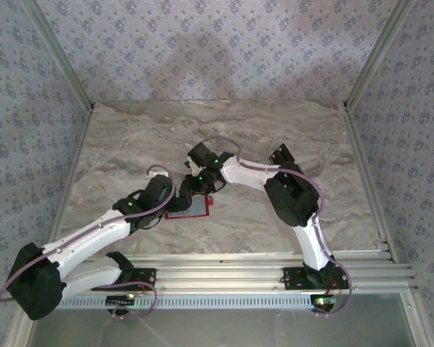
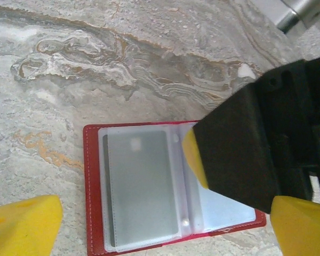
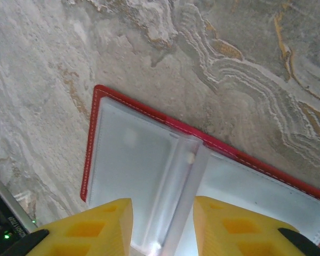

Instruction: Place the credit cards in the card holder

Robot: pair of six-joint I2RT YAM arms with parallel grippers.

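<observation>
Yellow fingertips point(image 3: 106, 226) of the right gripper point(image 3: 162, 224) sit closest in its wrist view, parted by a clear gap, with a raised clear plastic leaf at the card holder's point(image 3: 104, 114) fold running up between them; nothing is pinched. Beside them, white print on a black part point(image 3: 13, 226) at the lower left is too small to read. From the left wrist, the left gripper point(image 2: 162, 226) has its 2 yellow fingers point(image 2: 21, 224) spread wide, one at each lower corner, holding nothing. Between them the card holder point(image 2: 93, 186) lies open and flat on the marble-patterned table point(image 2: 69, 64): red cover with pale stitching, frosted clear sleeves inside. 1 credit card point(image 2: 141, 186) shows grey through the left sleeve, a darker strip along its left edge. No brand can be read on it. Seen from above, the holder point(image 1: 190, 210) is near the table's middle, the left gripper point(image 1: 175, 189) and right gripper point(image 1: 195, 184) meeting just over it.
</observation>
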